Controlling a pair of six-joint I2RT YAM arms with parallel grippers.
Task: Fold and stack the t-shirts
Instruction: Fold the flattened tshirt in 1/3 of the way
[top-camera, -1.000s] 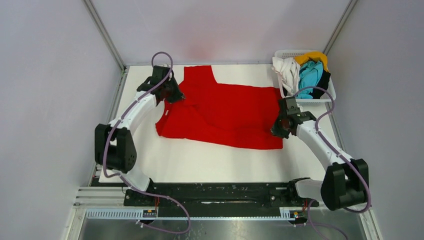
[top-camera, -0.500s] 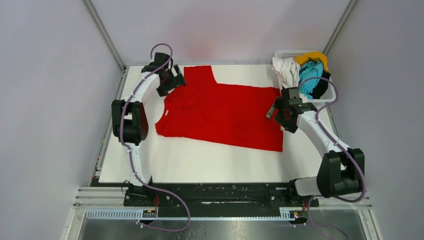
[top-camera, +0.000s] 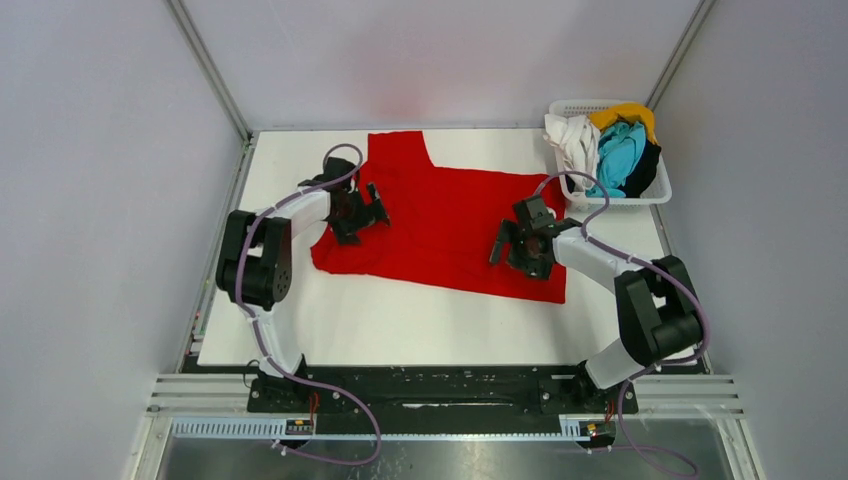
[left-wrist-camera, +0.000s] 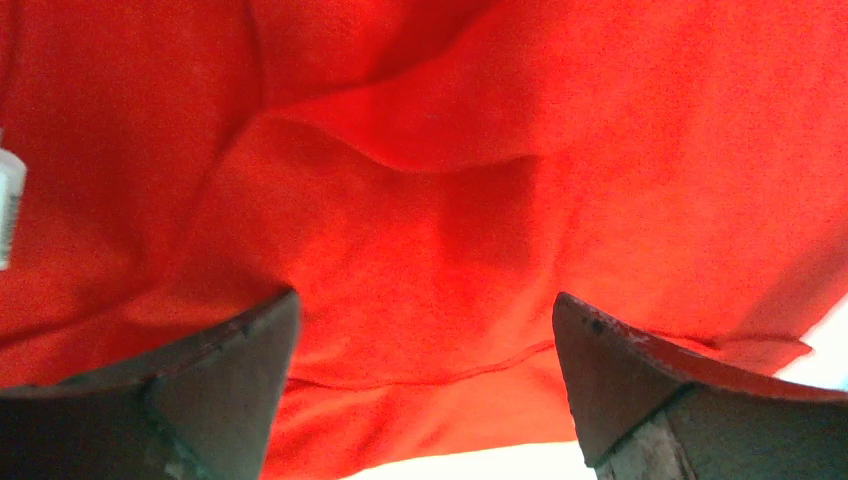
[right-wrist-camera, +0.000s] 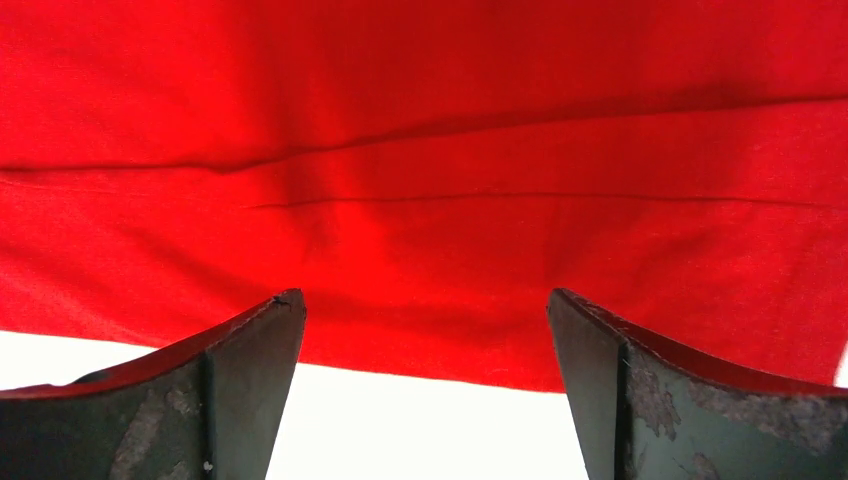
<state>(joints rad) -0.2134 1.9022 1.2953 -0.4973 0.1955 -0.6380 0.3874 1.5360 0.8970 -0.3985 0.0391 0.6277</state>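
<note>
Item 1: red t-shirt (top-camera: 450, 225). I log it spread mostly flat on the white tabletop (top-camera: 400, 320), filling the middle and far part. One sleeve reaches toward the far edge, and the near hem runs slantwise. My left wrist view shows soft folds in the cloth (left-wrist-camera: 480, 200), with a small white label (left-wrist-camera: 8, 210) at the left border.

Item 2: remaining shirts. I count a white t-shirt (top-camera: 575, 145), a turquoise t-shirt (top-camera: 618, 155), a yellow t-shirt (top-camera: 625, 115) and a black t-shirt (top-camera: 645, 168). They are bundled together in the white lattice basket (top-camera: 655, 195) at the far right corner, and the white one hangs over the rim on the side nearest the red shirt.

Item 3: left tool (top-camera: 378, 207). It is over the red shirt's left part, near the collar end. Its fingers are spread wide with nothing between them (left-wrist-camera: 425, 297).

Item 4: right tool (top-camera: 500, 243). It is over the red shirt's right part, close to the near hem. It is likewise spread wide and grips nothing (right-wrist-camera: 425, 294), with red cloth and a strip of tabletop showing between its fingers.

I cannot tell whether either tool touches the cloth.
</note>
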